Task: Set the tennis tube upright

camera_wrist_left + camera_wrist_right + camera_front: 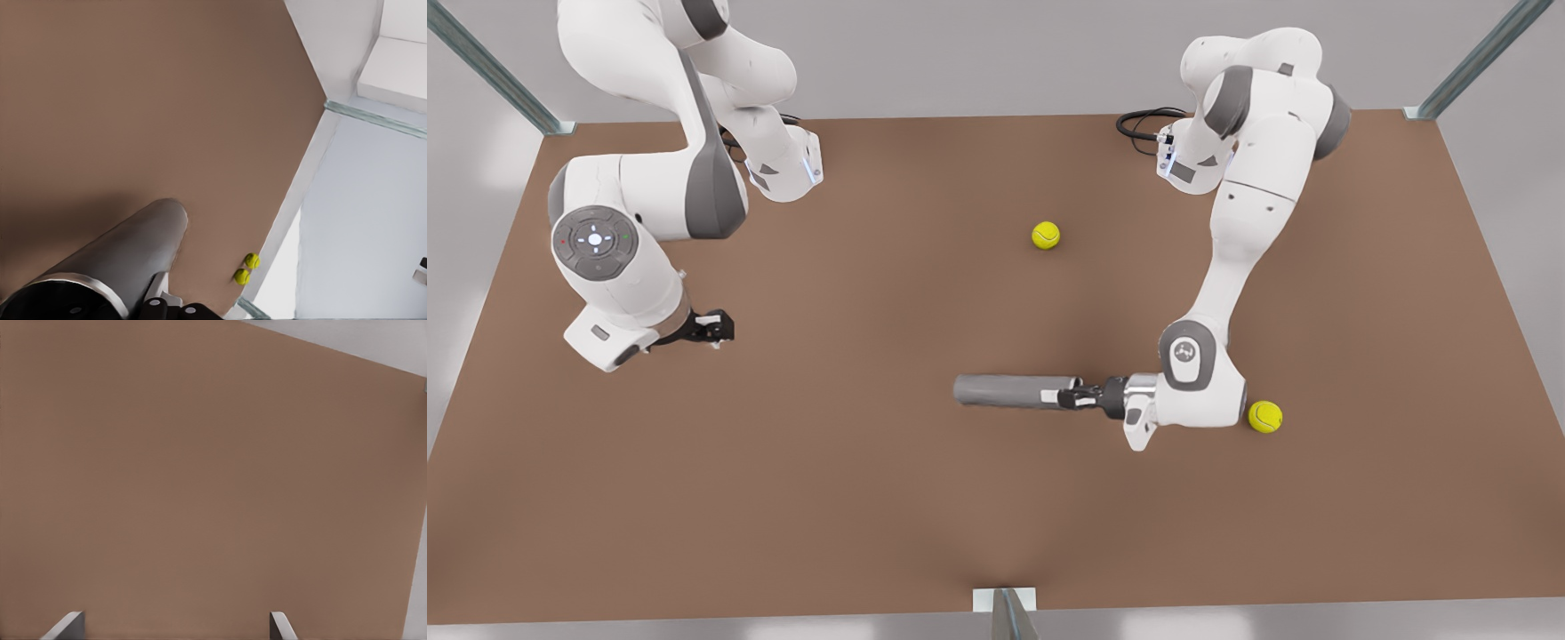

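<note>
The tennis tube (pixel 1005 391) is a dark grey cylinder held on its side in the air above the middle of the brown table (pixel 871 498), its length running across the front view. My left gripper (pixel 1080 396) comes in from the front view's right and is shut on the tube's silvery-rimmed end. In the left wrist view the tennis tube (pixel 127 257) stretches away from the left gripper (pixel 143 303). My right gripper (pixel 716 329) waits open at the front view's left, far from the tube. Its two fingertips (pixel 67 625) stand wide apart over bare table, with the right gripper (pixel 175 632) holding nothing.
One yellow-green tennis ball (pixel 1046 235) lies behind the tube, another (pixel 1264 416) beside the left arm's wrist. Two small balls (pixel 247 268) appear near the table edge in the left wrist view. Metal frame posts (pixel 1005 613) stand at the table's borders.
</note>
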Controlling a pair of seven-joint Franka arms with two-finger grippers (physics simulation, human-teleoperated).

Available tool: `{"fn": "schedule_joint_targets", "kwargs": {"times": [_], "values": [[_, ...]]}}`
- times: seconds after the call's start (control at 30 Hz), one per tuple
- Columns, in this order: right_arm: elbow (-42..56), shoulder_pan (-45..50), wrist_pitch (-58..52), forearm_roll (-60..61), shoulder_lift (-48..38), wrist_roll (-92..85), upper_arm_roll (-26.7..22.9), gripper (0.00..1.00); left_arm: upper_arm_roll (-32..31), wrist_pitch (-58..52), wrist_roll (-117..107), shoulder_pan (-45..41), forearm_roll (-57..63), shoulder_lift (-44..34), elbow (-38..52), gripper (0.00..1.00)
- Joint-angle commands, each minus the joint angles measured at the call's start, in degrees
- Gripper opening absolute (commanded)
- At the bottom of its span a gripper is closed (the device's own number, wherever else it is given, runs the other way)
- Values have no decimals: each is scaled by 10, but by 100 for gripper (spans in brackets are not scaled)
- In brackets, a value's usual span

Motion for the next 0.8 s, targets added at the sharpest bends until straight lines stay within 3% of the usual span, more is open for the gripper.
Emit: {"fn": "schedule_joint_targets", "kwargs": {"times": [0.0, 0.57, 0.7, 0.77], "values": [[0, 0, 0, 0, 0, 0, 0, 100, 0, 0, -6, 0, 58, -2, 1, 21], [60, -19, 14, 37, 40, -5, 16, 100, 47, -54, -216, -1, 383, -137, 4, 21], [80, -58, 24, 58, 47, -1, 1, 100, 56, -54, -262, -2, 456, -165, 10, 21], [76, -56, 58, 57, 82, -3, 1, 100, 56, -55, -280, -4, 486, -171, 20, 21]]}}
